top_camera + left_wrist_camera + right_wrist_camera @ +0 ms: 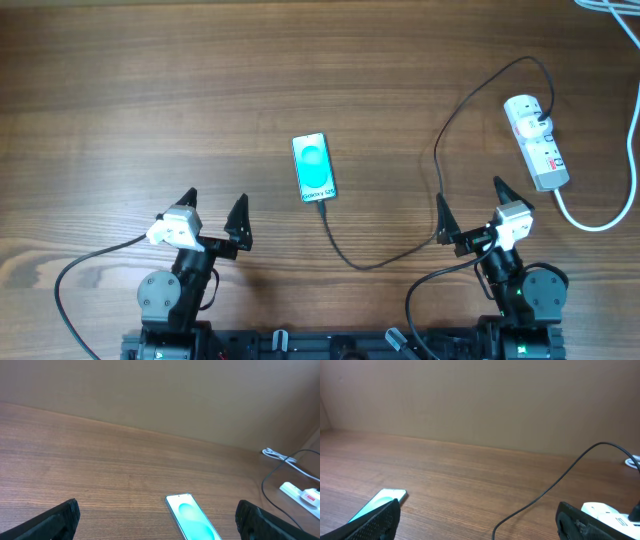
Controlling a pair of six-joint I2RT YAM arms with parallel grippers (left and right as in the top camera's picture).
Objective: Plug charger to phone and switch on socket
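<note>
The phone (313, 167) lies flat mid-table, teal screen up; it also shows in the left wrist view (192, 521) and the right wrist view (379, 501). The black charger cable (440, 130) runs from the phone's near end, where its connector sits at the phone's edge, in a loop up to its black plug in the white socket strip (535, 143) at the right. The strip shows in the left wrist view (300, 495) and the right wrist view (605, 511). My left gripper (214, 222) is open and empty, near-left of the phone. My right gripper (470, 205) is open and empty, its left finger above the cable (555, 485).
The strip's thicker white cord (600, 222) curves off the right edge and reappears at the top right (612, 12). A plain wall stands behind the wooden table (150, 100).
</note>
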